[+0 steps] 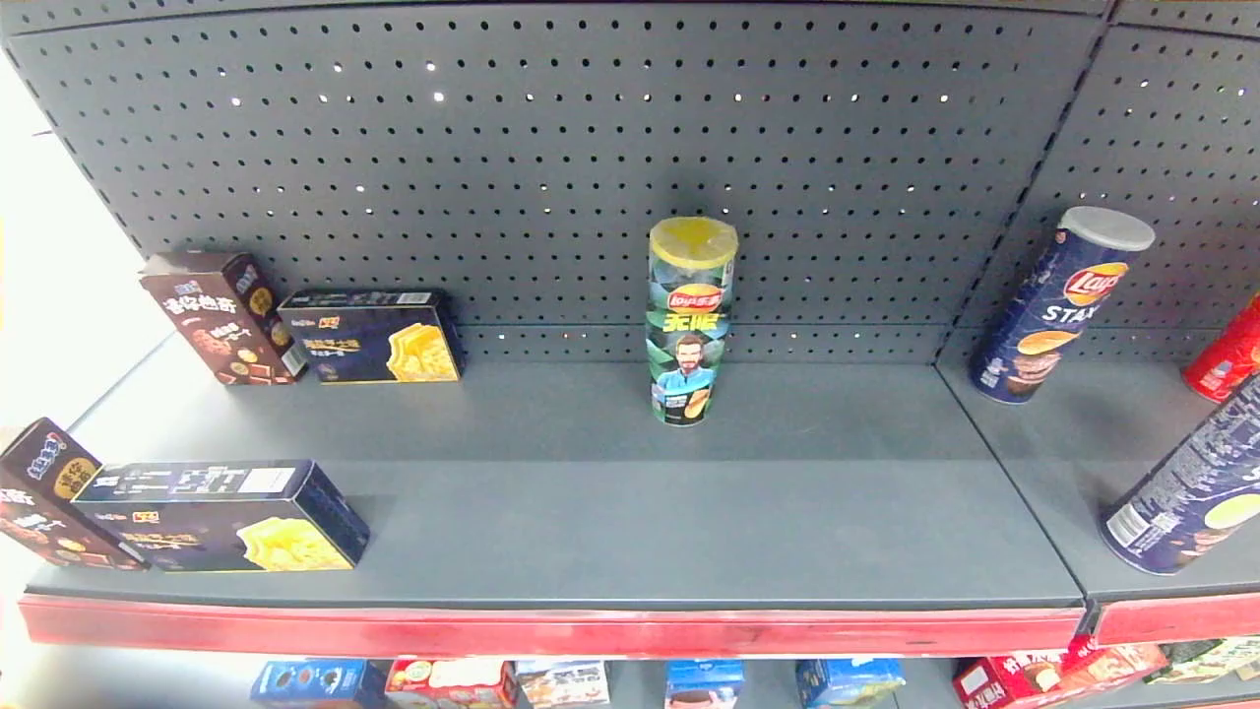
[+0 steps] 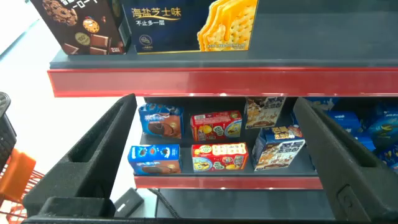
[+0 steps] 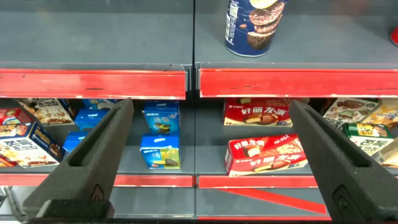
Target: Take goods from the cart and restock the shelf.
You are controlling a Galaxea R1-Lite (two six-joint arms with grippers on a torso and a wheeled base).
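Nearest us, left hand [image 2: 214, 106] and right hand [image 3: 211, 106] hang, jaws apart, empty. On the shelf [image 1: 630, 512] we count four boxes [image 1: 221, 517] at left, two near, two far; one green can [image 1: 691, 320] far centre; three cans [image 1: 1058, 305] at right.

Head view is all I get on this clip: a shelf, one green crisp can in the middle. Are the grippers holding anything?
Observer: No. The left gripper is open and empty, pointed at the snack boxes on the lower shelf.
Operator: And the right one?
Observer: The right gripper is open and empty too, facing red boxes under the dark blue can.
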